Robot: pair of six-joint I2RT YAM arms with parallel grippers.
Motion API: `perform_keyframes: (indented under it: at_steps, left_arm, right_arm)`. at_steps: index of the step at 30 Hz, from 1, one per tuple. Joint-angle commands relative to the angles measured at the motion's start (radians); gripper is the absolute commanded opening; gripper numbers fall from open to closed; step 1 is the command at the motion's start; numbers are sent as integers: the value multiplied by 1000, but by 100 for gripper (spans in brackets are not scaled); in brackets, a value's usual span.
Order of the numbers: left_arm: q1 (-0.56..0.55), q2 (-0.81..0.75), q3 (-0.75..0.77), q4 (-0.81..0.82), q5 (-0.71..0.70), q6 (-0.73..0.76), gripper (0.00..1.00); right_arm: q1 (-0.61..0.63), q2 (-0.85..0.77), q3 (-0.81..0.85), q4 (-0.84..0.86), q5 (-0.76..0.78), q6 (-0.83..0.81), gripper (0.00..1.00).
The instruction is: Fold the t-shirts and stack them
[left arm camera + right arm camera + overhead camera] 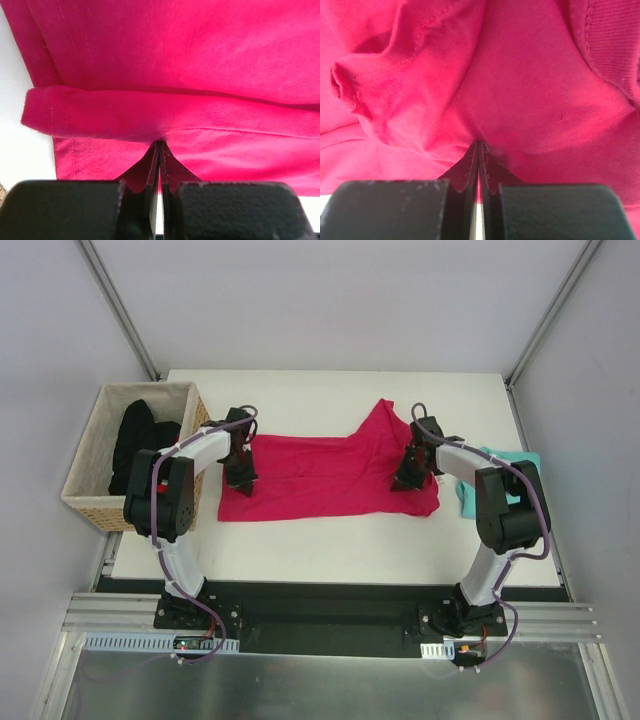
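Observation:
The magenta-pink t-shirt (320, 475) lies spread across the middle of the white table (330, 550), with one part bunched up toward the back right. My left gripper (241, 480) is shut on a fold at its left end. In the left wrist view the left gripper (160, 144) pinches a rolled hem of the pink t-shirt (200, 50). My right gripper (408, 480) is shut on its right end. The right wrist view shows the right gripper (480, 142) biting into crumpled cloth of the pink t-shirt (530, 75). The teal t-shirt (518, 459) lies at the right, partly hidden behind the right arm.
A woven basket (95, 512) stands on the table's left side with a black garment (140, 440) inside. Slanted metal frame posts rise at the back corners. The table's front edge meets the black base rail where both arms are bolted.

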State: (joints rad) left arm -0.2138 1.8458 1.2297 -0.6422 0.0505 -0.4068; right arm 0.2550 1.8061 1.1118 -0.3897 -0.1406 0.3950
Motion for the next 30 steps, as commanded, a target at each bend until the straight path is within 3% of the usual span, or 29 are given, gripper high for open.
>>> perform_keyframes:
  at_steps: [1, 30]
  left_arm:
    - [13, -13, -22, 3, 22, -4, 0]
    - [11, -94, -177, 26, 48, -46, 0]
  right_arm:
    - [-7, -11, -21, 9, -14, 24, 1]
    - [1, -148, -202, -24, 41, 126, 1]
